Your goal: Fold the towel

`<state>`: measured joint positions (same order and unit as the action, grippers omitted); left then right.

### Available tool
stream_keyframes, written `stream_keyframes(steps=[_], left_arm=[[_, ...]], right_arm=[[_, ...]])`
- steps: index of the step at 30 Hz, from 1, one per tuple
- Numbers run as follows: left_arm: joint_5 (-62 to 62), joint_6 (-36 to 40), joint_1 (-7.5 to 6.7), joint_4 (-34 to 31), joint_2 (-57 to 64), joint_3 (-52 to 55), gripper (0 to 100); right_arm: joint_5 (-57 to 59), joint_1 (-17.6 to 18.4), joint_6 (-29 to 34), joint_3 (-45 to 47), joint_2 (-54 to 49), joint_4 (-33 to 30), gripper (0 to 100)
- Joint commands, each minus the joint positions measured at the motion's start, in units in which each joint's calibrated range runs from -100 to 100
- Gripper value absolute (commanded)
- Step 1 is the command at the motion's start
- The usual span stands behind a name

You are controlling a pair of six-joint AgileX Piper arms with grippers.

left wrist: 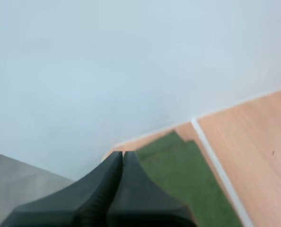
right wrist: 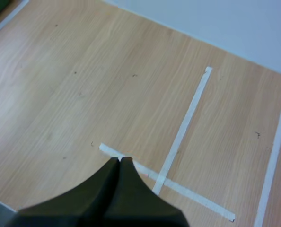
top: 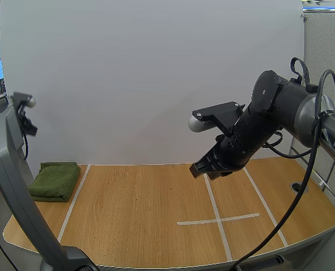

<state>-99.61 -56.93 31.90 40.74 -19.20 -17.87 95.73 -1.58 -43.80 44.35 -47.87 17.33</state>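
At the near edge of the surface (top: 139, 220), a white tape cross (top: 218, 220) marks the right half. The right jaws hang in the air above it, well clear of the wood. In the right wrist view they lie together as one dark wedge, closed on nothing.

Farther back on the left, beyond a long tape line (top: 73, 200), the green towel (top: 56, 179) lies in the far left corner of the surface, just in front of the white wall. It is a compact, thick pad with layered edges. The left jaws are raised above its near side, not touching it. They are almost shut and empty.

Judging from the stacked layers and neat outline, the towel looks folded already, and little seems left to do. How many folds were wanted I cannot tell.
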Motion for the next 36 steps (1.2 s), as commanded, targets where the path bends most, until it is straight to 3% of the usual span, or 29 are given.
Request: stream_keyframes(steps=[1,5,11,15,20,25,33,36], left_arm=[[-0.39,4.32,0.05,7.60,8.10,-0.05,0],[-0.39,5.79,-1.31,7.75,10.50,-0.05,0],[-0.39,9.54,-5.45,8.47,13.92,-0.05,0],[-0.39,11.40,-8.32,9.25,15.92,-0.05,0],[-0.39,13.12,-11.27,9.35,18.87,-0.05,0],[-0.39,13.72,-12.74,9.76,23.49,3.87,0],[-0.39,10.15,-12.82,13.99,33.76,16.97,0],[0.64,9.69,-12.82,15.82,37.68,20.54,0]], right_arm=[[-10.39,-0.04,5.76,0.40,-7.48,-0.10,0],[-10.22,-0.04,10.68,0.50,-14.82,-0.10,0],[-17.49,-0.04,10.88,2.99,-31.00,-1.56,0],[-25.12,-0.14,17.30,3.31,-39.42,-5.59,0],[-26.01,-3.00,22.73,3.31,-44.75,-11.45,0],[-32.53,-4.48,24.15,6.64,-48.71,-9.86,0],[-35.09,-3.35,26.51,17.75,-51.92,-8.39,0],[-34.70,-1.26,26.70,21.75,-51.92,-7.91,0]])
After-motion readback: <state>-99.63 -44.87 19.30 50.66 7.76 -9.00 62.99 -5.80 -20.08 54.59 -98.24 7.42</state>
